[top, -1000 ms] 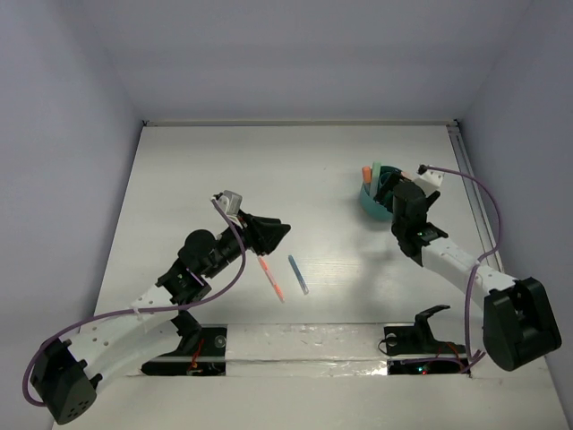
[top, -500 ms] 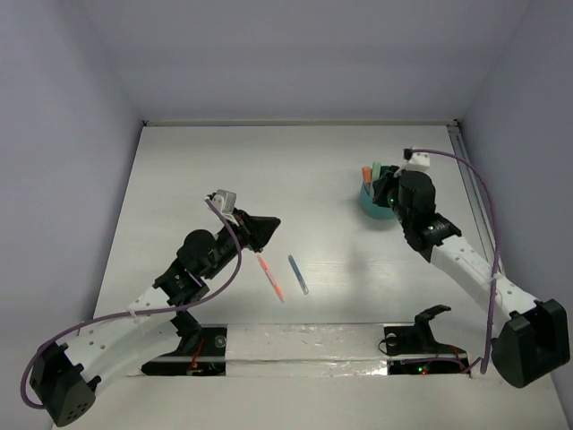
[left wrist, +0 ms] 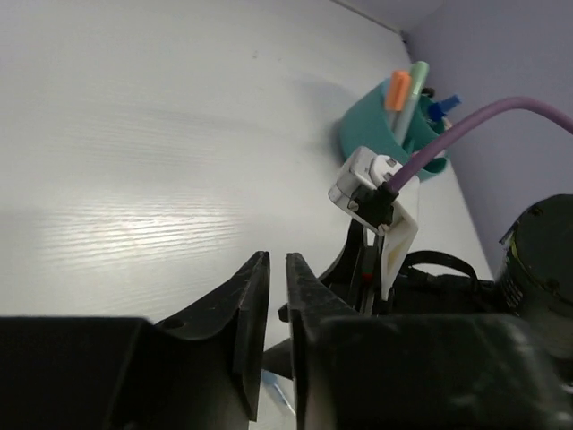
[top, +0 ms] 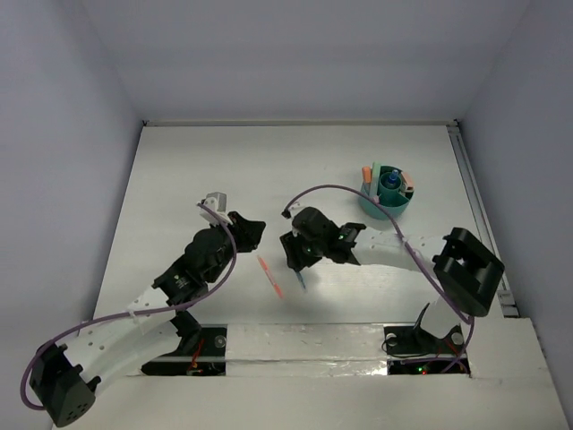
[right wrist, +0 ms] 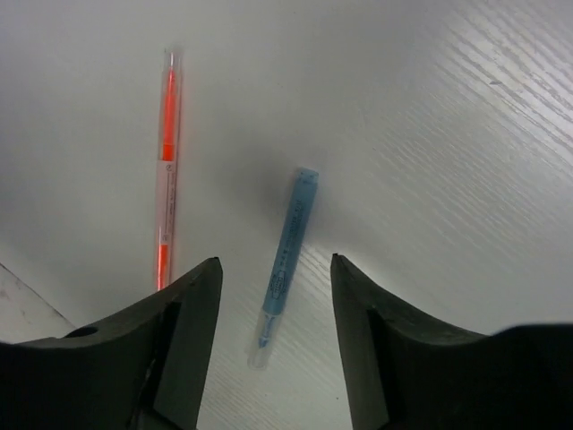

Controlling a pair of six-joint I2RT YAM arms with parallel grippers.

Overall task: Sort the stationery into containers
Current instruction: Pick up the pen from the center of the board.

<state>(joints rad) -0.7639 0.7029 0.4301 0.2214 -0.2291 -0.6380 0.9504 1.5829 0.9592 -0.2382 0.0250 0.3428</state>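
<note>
Your right gripper [right wrist: 274, 262] hangs open straight over the blue pen [right wrist: 284, 265] – its long axis runs between the fingers, slightly slanted, flat on the worktop [right wrist: 466, 152]. The orange pen [right wrist: 165, 170] lies just outside – the left gripper [left wrist: 276, 309] is nearly closed, empty

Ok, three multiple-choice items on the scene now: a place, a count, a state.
1. The right gripper is: A above its own base; B above the slim blue plastic pen; C folded out of view.
2. Pens lying loose on the white table: A one; B two; C four.
3. The right fingers are: A open, empty; B shut on an eraser; C shut on a marker.
Key: 1B, wrist view shows it framed between the fingers; 2B, blue plus a thin orange pen; 3A, wide gap, nothing held.
</note>
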